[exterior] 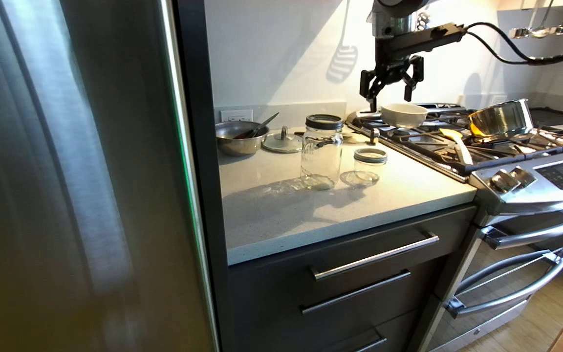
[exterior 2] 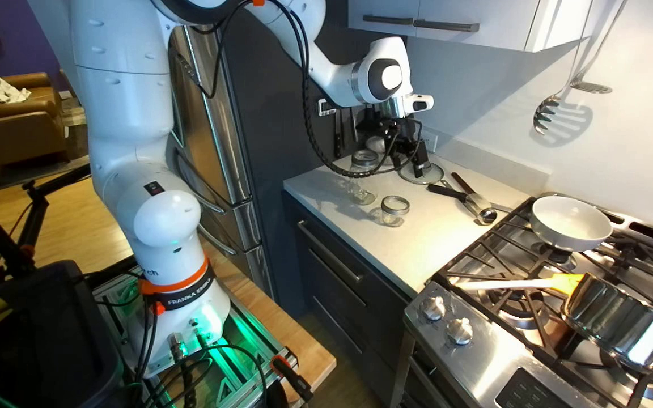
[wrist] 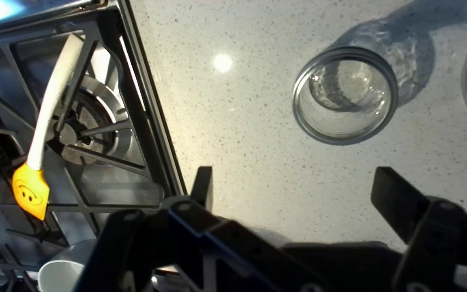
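Jars [wrist: 345, 97], two in all, are seen on the counter [wrist: 233, 134]; one bowl [exterior 2: 569, 226] and one pot [exterior 2: 624, 326], on the stove [exterior 2: 494, 362]; the gripper [wrist: 294, 178] is pointed downward above the counter, jaws apart.

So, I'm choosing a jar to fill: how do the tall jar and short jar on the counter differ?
The tall jar is much taller than the short jar. The tall jar stands nearer the fridge; the short jar, nearer the stove. Both are clear glass, upright on the counter, each with a band round its top.
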Robot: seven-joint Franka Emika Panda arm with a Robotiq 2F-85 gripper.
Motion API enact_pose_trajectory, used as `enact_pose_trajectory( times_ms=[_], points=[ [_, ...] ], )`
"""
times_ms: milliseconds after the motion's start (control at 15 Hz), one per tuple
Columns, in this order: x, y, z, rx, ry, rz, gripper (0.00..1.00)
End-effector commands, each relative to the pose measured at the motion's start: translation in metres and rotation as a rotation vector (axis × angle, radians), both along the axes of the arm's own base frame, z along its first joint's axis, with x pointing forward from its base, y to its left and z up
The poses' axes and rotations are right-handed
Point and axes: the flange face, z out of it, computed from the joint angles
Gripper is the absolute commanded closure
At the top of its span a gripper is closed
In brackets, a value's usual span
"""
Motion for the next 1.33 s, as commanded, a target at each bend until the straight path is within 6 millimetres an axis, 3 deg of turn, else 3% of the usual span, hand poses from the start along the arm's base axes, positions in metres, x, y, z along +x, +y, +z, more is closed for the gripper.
enact_pose_trajectory(
  times_ms=[0, 533, 867, 933, 1267],
  points=[
    [-0.018, 0.008, 0.027, 0.071, 0.003, 0.029, 0.00],
    [-0.041, 0.014, 0.079, 0.176, 0.012, 0.016, 0.00],
    [-0.053, 0.002, 0.110, 0.174, -0.048, 0.034, 0.00],
    [-0.037, 0.006, 0.104, 0.156, -0.045, 0.025, 0.00],
    [-0.045, 0.001, 0.112, 0.156, -0.055, 0.030, 0.00]
  ],
)
